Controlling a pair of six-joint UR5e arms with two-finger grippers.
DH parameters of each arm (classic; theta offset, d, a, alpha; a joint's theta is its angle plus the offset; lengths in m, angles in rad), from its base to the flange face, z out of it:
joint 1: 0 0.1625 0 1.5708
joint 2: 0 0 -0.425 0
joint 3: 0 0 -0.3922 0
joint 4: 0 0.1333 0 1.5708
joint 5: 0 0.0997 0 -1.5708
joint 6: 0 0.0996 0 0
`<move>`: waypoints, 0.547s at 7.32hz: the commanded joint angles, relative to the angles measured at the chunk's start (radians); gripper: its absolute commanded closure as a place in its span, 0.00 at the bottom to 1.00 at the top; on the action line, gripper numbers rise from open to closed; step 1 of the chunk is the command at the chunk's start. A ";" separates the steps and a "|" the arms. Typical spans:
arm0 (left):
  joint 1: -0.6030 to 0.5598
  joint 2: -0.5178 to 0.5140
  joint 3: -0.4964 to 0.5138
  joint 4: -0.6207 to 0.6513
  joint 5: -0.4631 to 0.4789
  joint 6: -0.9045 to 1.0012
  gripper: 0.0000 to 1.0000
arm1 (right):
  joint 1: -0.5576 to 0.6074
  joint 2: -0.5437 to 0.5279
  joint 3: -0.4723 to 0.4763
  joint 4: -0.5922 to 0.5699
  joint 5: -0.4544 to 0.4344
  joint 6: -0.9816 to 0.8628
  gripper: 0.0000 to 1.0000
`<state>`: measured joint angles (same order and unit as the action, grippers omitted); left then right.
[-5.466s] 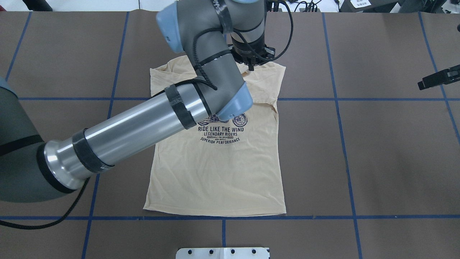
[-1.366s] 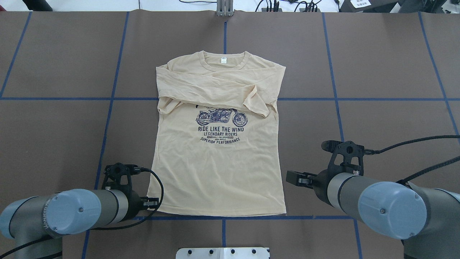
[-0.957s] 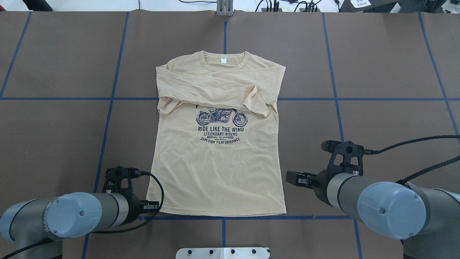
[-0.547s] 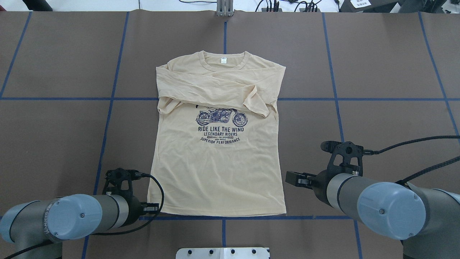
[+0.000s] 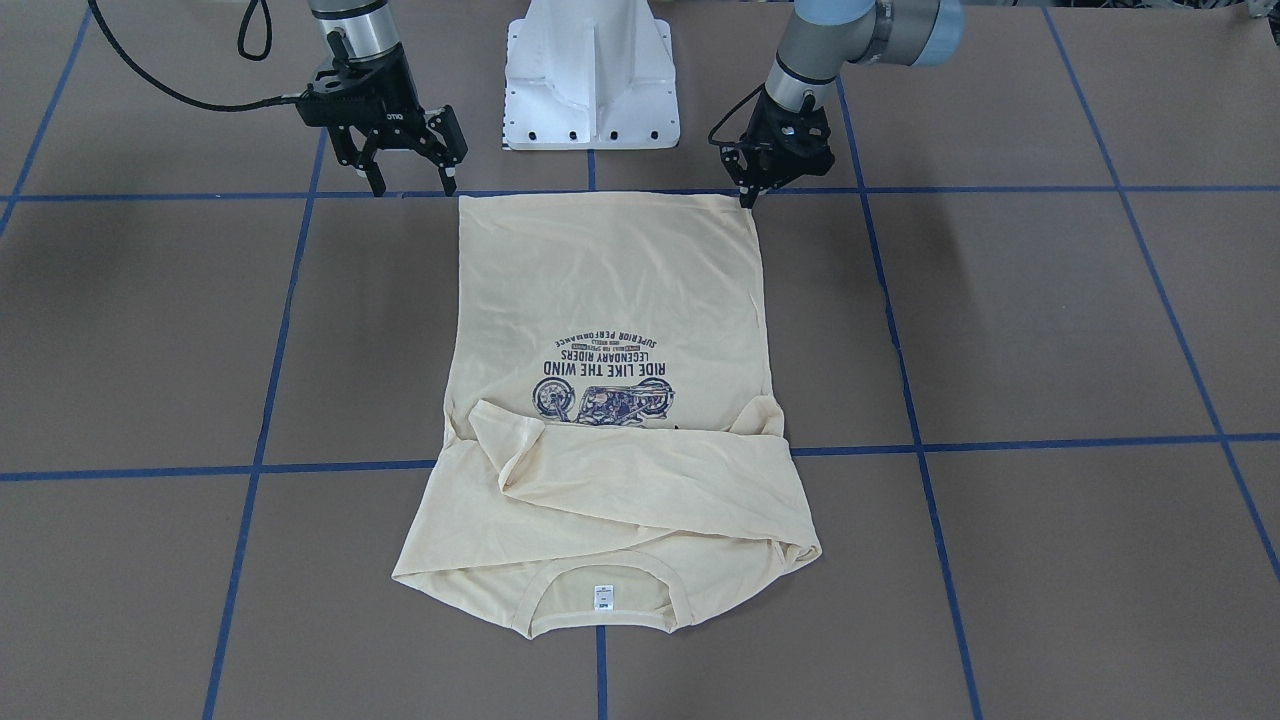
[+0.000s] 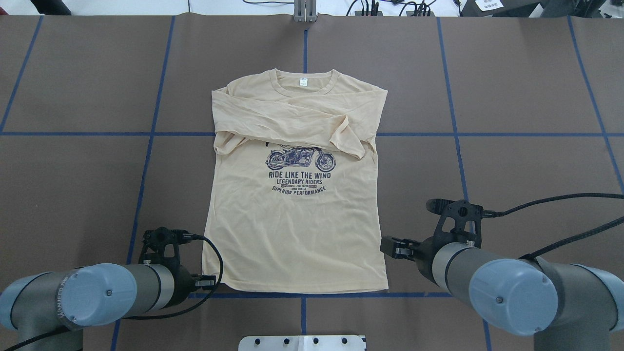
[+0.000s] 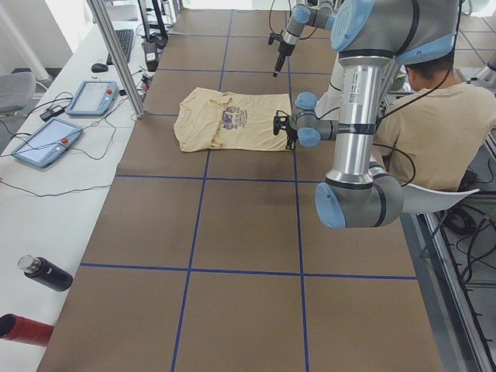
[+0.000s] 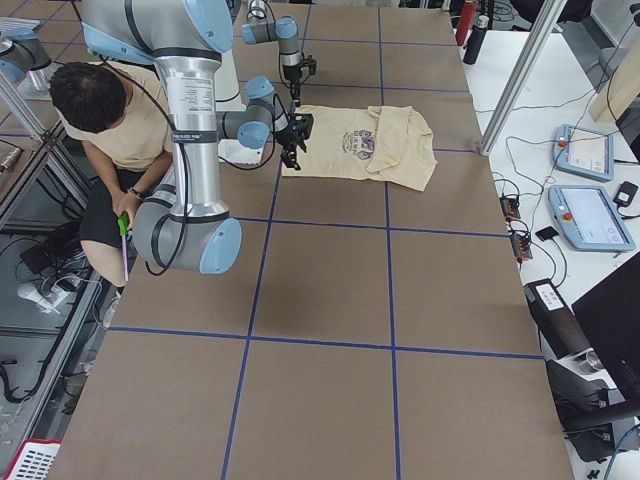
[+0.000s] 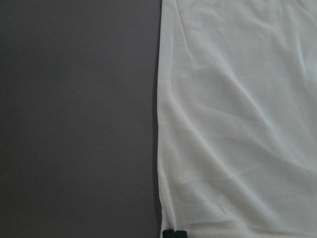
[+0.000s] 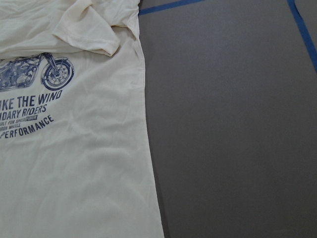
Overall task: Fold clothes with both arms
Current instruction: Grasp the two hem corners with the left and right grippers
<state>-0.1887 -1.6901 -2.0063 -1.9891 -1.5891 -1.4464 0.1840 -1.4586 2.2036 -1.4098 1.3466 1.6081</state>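
- Right gripper [image 6: 391, 247] has been shifted nearer the shirt [image 6: 292, 234] (5 o'clock hem corner), jaws spread wide.
- Left gripper [image 6: 208, 282] is seen closed at the 7 o'clock corner.

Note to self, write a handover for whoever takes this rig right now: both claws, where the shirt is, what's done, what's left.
Left claw: shut, tips at the shirt's hem corner on its side; I cannot tell whether it pinches cloth.
Right claw: open, holding nothing, over bare table just outside the other hem corner.
Shirt: flat, print up, collar away from the robot.
Done: both sleeves lie folded across the chest.
Left: probably grip both hem corners and fold the hem up toward the collar.
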 commanded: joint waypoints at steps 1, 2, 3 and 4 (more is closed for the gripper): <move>0.000 -0.006 -0.003 0.001 -0.002 0.000 1.00 | -0.081 0.032 -0.057 0.000 -0.088 0.053 0.04; 0.000 -0.008 -0.002 0.001 -0.002 0.000 1.00 | -0.133 0.032 -0.088 0.000 -0.169 0.055 0.09; 0.000 -0.008 -0.002 0.001 -0.002 0.000 1.00 | -0.161 0.032 -0.120 0.000 -0.187 0.055 0.33; 0.000 -0.008 -0.002 0.000 -0.002 0.000 1.00 | -0.178 0.035 -0.128 0.002 -0.188 0.055 0.49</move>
<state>-0.1887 -1.6975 -2.0083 -1.9884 -1.5907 -1.4465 0.0388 -1.4266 2.0987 -1.4094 1.1789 1.6617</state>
